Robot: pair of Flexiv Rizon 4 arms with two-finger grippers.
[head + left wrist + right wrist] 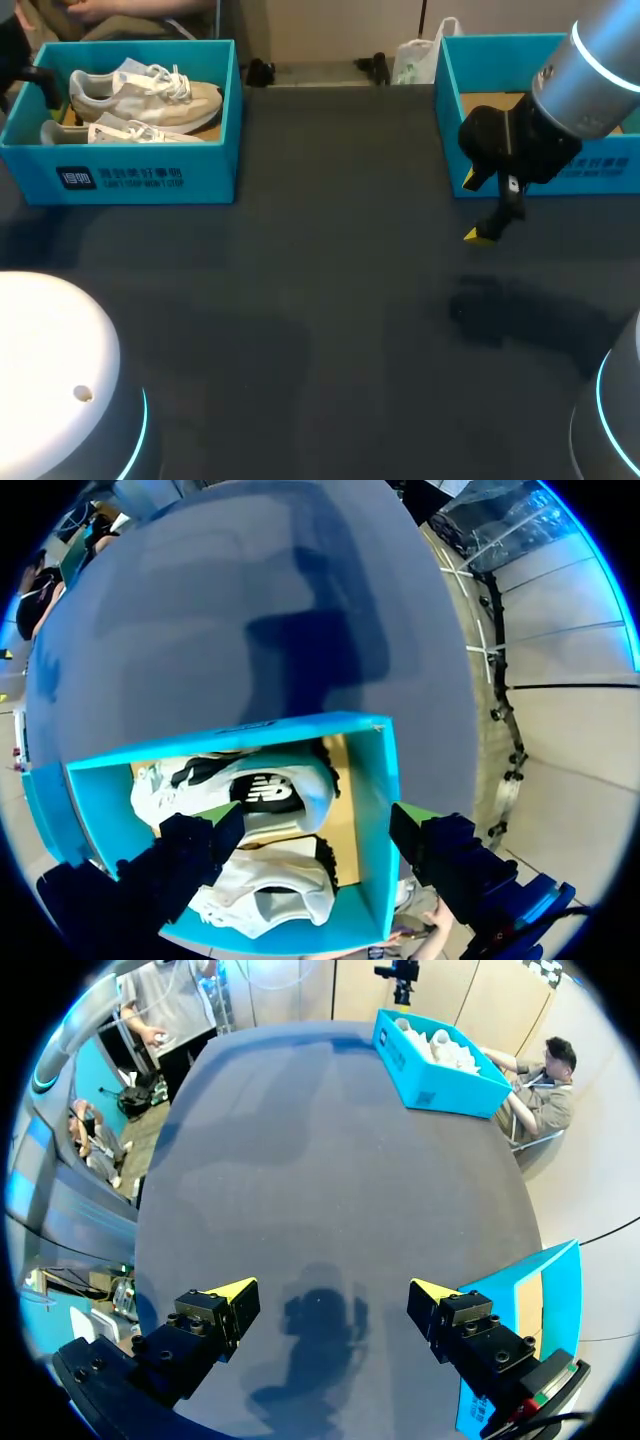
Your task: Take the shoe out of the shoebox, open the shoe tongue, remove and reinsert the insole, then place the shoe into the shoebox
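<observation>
Okay, both shoes (150, 95) lie side by side inside the shoebox (150, 176) at the upper left of the head view. The left gripper (315, 825) hangs right over that box, fingers spread wide and gripping nothing, with one finger above the shoes and the other outside the box wall. Over at the right of the frame, the right gripper (335, 1305) hovers above the dark table (330, 300). It's wide open and empty too, well apart from the shoes, with a second blue box (470, 75) just beside it.
</observation>
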